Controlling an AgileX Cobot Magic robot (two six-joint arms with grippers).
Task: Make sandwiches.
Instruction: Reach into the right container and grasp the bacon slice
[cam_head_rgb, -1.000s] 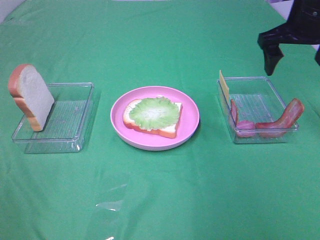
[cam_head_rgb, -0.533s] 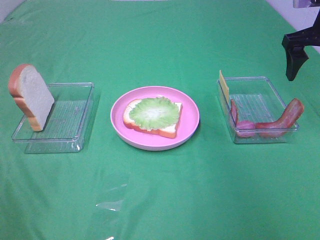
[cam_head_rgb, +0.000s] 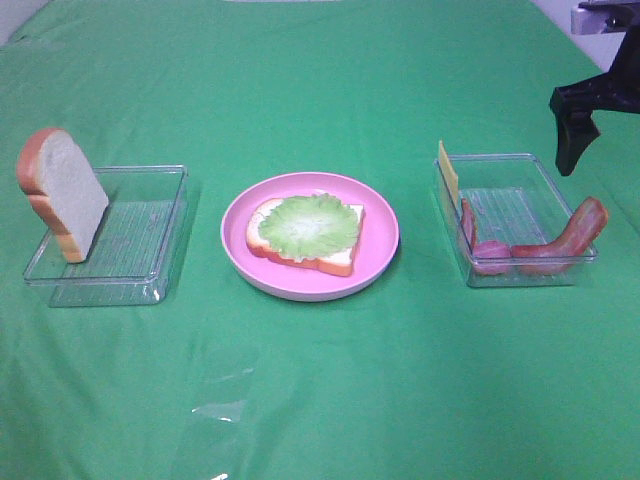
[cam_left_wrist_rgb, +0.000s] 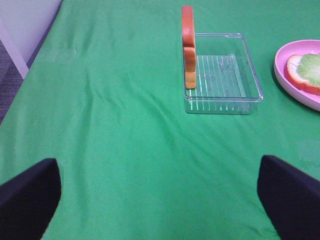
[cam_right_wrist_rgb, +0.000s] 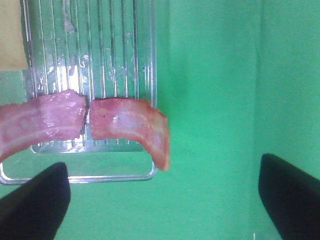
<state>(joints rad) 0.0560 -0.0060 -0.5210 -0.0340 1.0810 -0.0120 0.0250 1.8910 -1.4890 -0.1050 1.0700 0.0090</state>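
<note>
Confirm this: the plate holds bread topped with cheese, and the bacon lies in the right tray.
One detail is wrong. The bread on the plate is topped with lettuce, not cheese; the exterior high view shows it. The bacon does lie in the right tray.

The left gripper (cam_left_wrist_rgb: 160, 197) and right gripper (cam_right_wrist_rgb: 162, 197) have smooth, matte-black fingers (cam_right_wrist_rgb: 37, 200) with rounded edges; at the high view's upper right, one tapers bluntly.
</note>
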